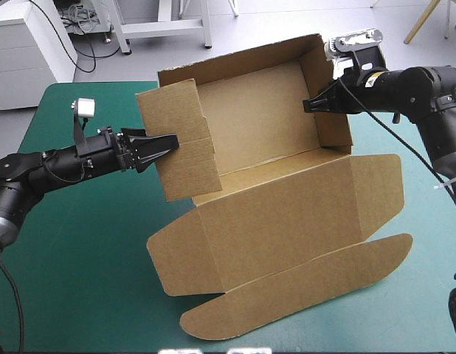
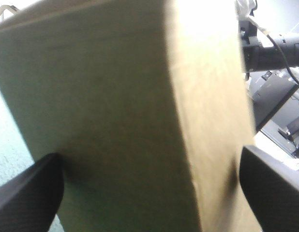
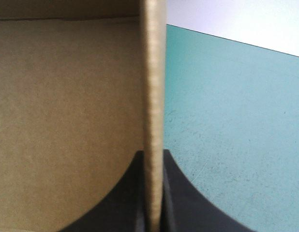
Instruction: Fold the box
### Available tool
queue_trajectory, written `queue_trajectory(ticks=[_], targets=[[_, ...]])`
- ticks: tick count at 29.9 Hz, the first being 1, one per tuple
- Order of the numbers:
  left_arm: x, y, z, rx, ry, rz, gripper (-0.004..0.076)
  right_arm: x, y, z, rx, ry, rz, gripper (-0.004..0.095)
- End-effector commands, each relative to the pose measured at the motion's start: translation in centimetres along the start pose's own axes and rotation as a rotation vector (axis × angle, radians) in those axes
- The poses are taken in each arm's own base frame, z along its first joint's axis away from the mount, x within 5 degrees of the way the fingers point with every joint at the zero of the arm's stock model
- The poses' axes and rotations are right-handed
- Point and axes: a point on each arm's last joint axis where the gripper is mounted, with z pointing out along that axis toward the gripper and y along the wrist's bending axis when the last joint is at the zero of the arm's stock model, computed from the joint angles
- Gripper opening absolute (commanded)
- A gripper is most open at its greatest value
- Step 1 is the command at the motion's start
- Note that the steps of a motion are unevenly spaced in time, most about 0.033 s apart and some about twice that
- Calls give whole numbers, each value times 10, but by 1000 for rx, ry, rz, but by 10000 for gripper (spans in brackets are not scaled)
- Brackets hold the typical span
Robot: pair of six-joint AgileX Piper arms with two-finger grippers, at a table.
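Observation:
The brown box [image 1: 257,110] stands as an open tray in the middle of the table, walls raised, its lid [image 1: 287,221] lying flat toward the front. My left gripper [image 1: 165,144] is open at the tray's left wall [image 1: 180,140]. In the left wrist view its fingers [image 2: 28,188] stand wide apart with the wall [image 2: 115,121] filling the space between them. My right gripper [image 1: 311,105] is shut on the box at the right wall [image 1: 327,88]. The wall's edge [image 3: 153,72] runs straight up between the black fingers [image 3: 181,193], tray floor on one side, teal-green cover [image 3: 227,121] on the other.
The lid's rounded tuck flap [image 1: 302,291] reaches close to the table's front edge, and a side flap [image 1: 375,184] lies flat at the right. Bare teal-green cover [image 1: 80,243] shows at the front left. My right arm [image 2: 275,50] appears beyond the box in the left wrist view.

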Motion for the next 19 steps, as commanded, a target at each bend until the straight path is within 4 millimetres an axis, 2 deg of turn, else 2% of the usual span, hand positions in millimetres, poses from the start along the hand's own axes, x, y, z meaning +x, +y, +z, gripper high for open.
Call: queue_trajectory(ticks=[1, 8, 11, 16, 19], targets=[[-8, -32, -1, 168, -27, 30, 688, -16, 5, -26, 9, -148, 16, -17], [-12, -43, 12, 151, -14, 88, 688, -19, 4, -26, 17, -182, 44, -17], [-22, -51, 21, 56, 9, 140, 688, -20, 3, -26, 25, -201, 54, -11], [-41, -69, 37, -220, 30, 272, 688, -23, 2, -27, 64, -227, 75, -7], [-50, -80, 49, -328, 23, 338, 688, -25, 5, -26, 102, -252, 73, -7]])
